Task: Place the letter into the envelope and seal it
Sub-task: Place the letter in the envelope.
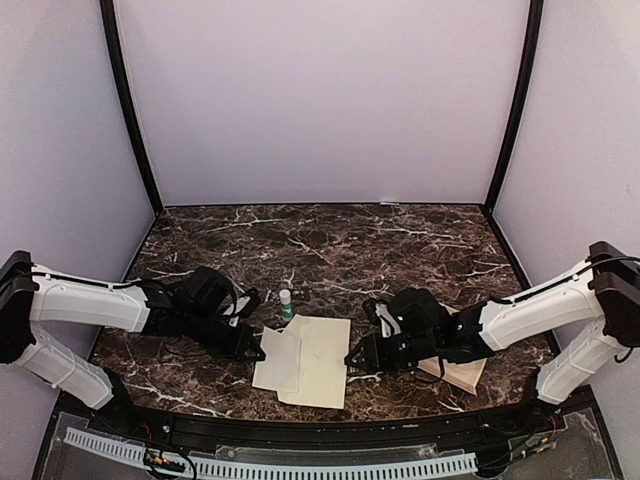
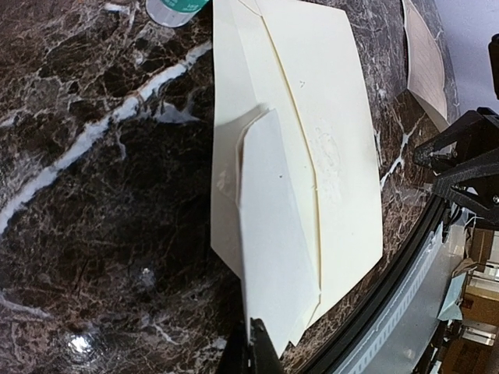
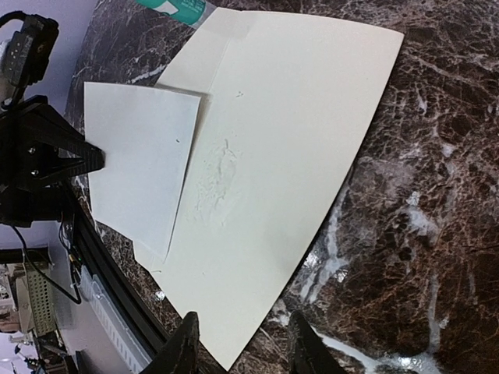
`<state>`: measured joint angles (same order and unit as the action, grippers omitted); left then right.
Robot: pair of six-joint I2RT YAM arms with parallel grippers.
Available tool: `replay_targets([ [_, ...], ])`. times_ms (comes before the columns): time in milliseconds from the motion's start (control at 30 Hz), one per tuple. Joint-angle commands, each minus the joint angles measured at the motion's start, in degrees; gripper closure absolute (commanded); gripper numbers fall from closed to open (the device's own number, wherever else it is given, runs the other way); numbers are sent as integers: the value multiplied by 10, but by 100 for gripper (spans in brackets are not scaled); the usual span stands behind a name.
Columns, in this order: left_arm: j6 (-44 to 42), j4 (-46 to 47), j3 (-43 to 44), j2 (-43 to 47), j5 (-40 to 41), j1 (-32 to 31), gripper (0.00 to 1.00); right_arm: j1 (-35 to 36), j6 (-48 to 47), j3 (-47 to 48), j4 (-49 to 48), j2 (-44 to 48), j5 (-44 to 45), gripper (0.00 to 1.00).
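One letter (image 3: 140, 164) overlaps one envelope's (image 3: 288, 140) left part, clenched by the left fingers (image 3: 74, 160); right fingers (image 3: 187, 347) stand parted at the envelope's right edge, empty.

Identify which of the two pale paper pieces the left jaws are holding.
The smaller, whiter sheet, pinched at its edge by the left gripper. The other, the larger cream envelope, lies flat and bears a faint emblem.

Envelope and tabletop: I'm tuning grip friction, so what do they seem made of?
Envelope: matte cream paper by its look, with sharp fold creases and a faint wrinkled patch. Tabletop: dark brown, white-veined marble pattern, glossy with light glints; real stone or printed laminate cannot be told.
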<state>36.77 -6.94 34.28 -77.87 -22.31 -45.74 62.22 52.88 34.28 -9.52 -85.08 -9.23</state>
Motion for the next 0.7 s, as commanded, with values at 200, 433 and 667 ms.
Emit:
replay_targets([
  [200, -12, 18, -6, -8, -27, 3, 100, 9, 12, 23, -36, -39, -9, 65],
  [433, -2, 35, -11, -17, -29, 3, 100, 10, 21, 23, -51, -52, -14, 65],
  [667, 12, 44, -16, -24, -26, 3, 100, 11, 29, 23, -52, -65, -14, 64],
])
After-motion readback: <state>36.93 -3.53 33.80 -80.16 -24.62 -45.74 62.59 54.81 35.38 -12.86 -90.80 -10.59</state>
